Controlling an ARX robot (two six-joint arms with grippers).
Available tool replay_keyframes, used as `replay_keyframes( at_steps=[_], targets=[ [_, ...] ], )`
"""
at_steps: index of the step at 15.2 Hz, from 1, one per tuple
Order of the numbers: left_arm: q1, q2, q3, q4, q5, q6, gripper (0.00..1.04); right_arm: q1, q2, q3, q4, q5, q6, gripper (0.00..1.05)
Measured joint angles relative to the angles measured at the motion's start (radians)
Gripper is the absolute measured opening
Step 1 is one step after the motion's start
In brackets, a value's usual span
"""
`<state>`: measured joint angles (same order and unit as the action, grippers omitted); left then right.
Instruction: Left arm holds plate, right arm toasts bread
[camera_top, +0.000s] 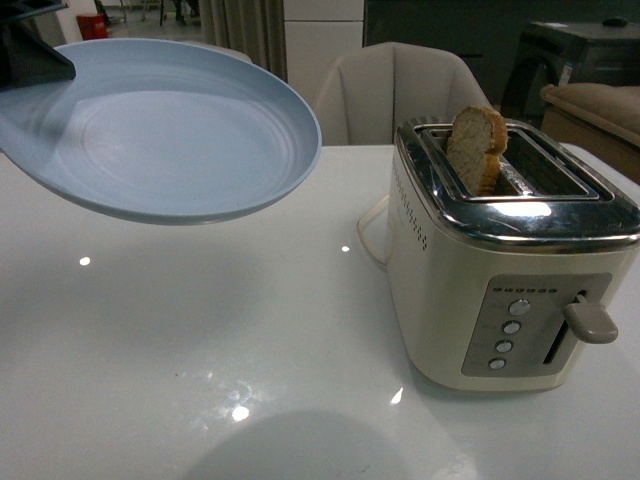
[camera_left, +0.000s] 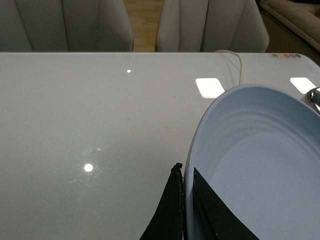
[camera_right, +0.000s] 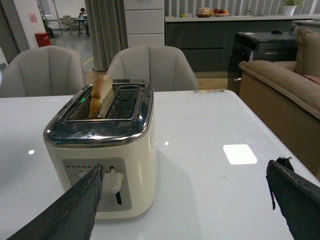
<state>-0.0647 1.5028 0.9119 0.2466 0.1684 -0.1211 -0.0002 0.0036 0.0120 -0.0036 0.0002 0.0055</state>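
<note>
My left gripper (camera_left: 184, 172) is shut on the rim of the pale blue plate (camera_top: 170, 130) and holds it tilted above the white table at the front view's left. The plate (camera_left: 260, 165) is empty. The bread (camera_top: 476, 148), a tan slice with a brown crust, stands upright in a slot of the cream and chrome toaster (camera_top: 505, 260), sticking out of the top. In the right wrist view the bread (camera_right: 101, 95) shows in the toaster (camera_right: 100, 150). My right gripper (camera_right: 185, 172) is open, its left finger in front of the toaster's lever (camera_right: 113, 182). The lever (camera_top: 590, 322) is up.
The toaster's white cord (camera_top: 368, 232) loops on the white glossy table (camera_top: 250, 330) behind it. Pale chairs (camera_right: 152, 67) stand at the far edge. A brown sofa (camera_right: 285, 90) is beyond the table's right side.
</note>
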Motion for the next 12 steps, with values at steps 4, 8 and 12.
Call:
replay_keyframes(
  at_steps=[4, 8, 12],
  targets=[
    [0.033, 0.021, 0.020, -0.045, 0.106, -0.024, 0.03, 0.000, 0.000, 0.000, 0.000, 0.000, 0.000, 0.98],
    [0.114, 0.172, 0.149, -0.064, 0.086, -0.101, 0.03, 0.000, 0.000, 0.000, 0.000, 0.000, 0.000, 0.98],
    [0.180, 0.367, 0.248, -0.071, 0.037, -0.136, 0.03, 0.000, 0.000, 0.000, 0.000, 0.000, 0.000, 0.98]
  ],
)
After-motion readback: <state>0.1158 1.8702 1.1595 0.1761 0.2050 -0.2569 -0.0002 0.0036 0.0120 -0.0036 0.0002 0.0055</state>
